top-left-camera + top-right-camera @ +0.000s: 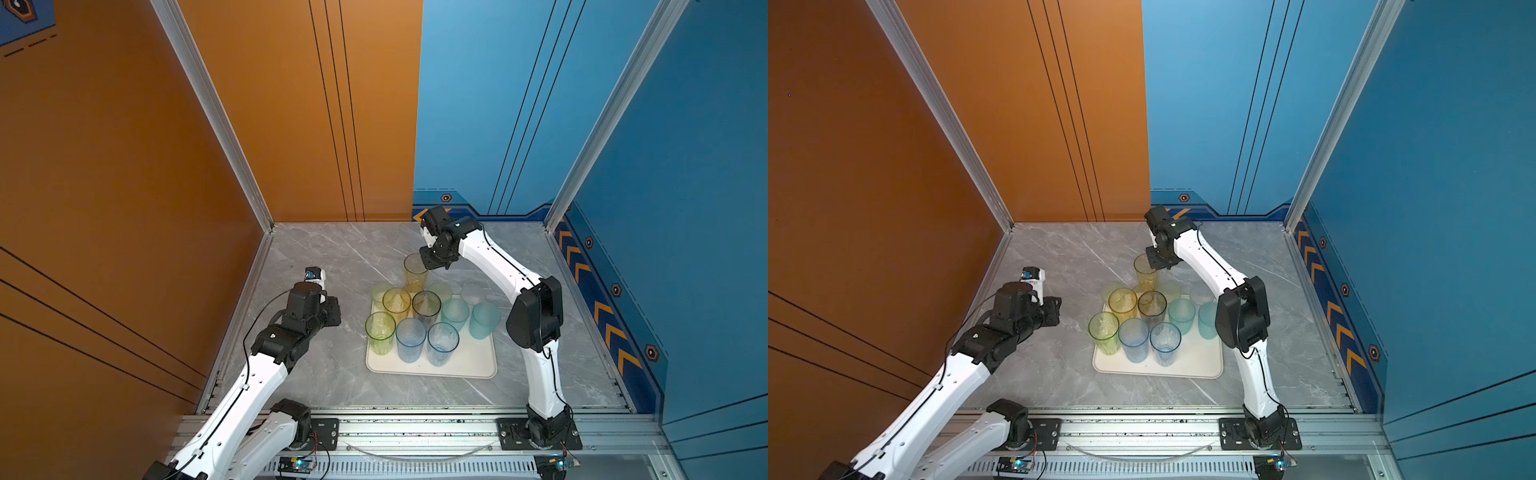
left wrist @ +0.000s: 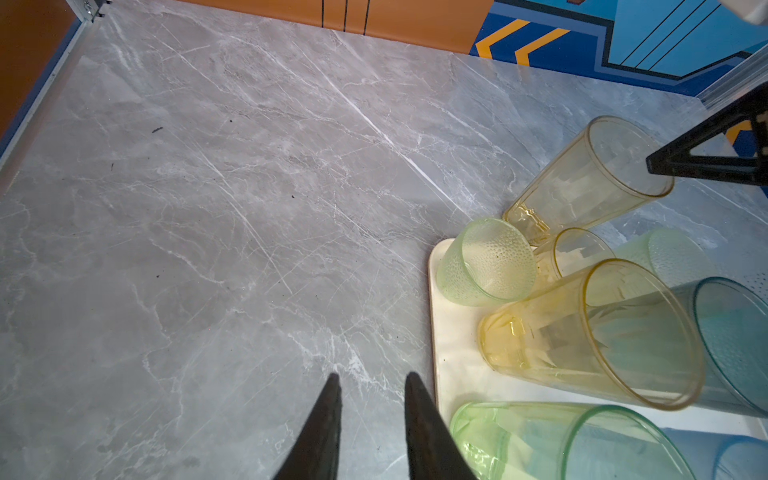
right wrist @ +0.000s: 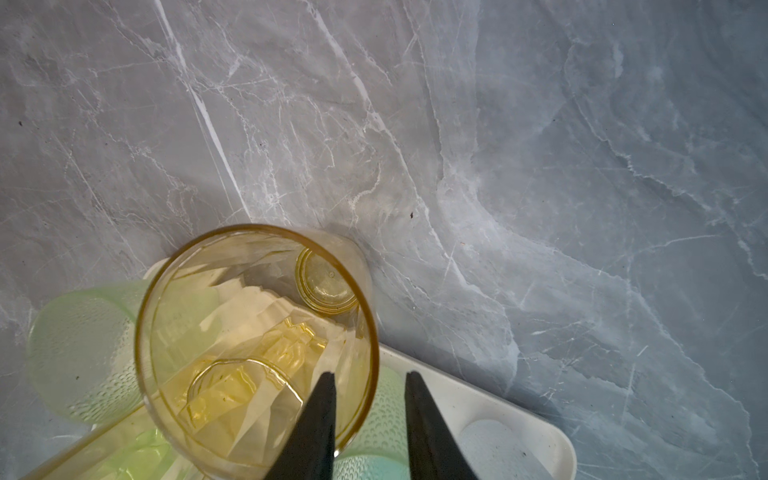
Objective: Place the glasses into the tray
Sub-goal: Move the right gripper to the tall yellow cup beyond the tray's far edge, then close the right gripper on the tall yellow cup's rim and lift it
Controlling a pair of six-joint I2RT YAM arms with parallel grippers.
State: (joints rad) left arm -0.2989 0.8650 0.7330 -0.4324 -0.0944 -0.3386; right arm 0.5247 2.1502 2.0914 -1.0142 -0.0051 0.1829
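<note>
A tall yellow glass [image 1: 415, 274] [image 2: 582, 187] stands upright at the tray's far edge, and whether it touches the tray or the table is unclear. My right gripper [image 3: 368, 374] [image 1: 424, 266] straddles its rim, open: one finger is inside the yellow glass [image 3: 232, 324], the other outside, with a gap at the wall. The cream tray [image 1: 469, 361] [image 3: 519, 411] holds several glasses: green [image 1: 380, 332], blue [image 1: 410, 338], teal [image 1: 484, 320], smoky [image 1: 427, 305], yellow [image 1: 397, 303]. My left gripper [image 2: 372, 376] [image 1: 337, 311] hovers open and empty over the table, left of the tray [image 2: 446, 374].
Grey marble tabletop [image 1: 332, 257] is walled by an orange panel on the left and blue panels behind and on the right. An aluminium rail [image 1: 415, 432] with both arm bases runs along the front edge. The right arm's elbow [image 1: 536, 316] hangs beside the tray's right edge.
</note>
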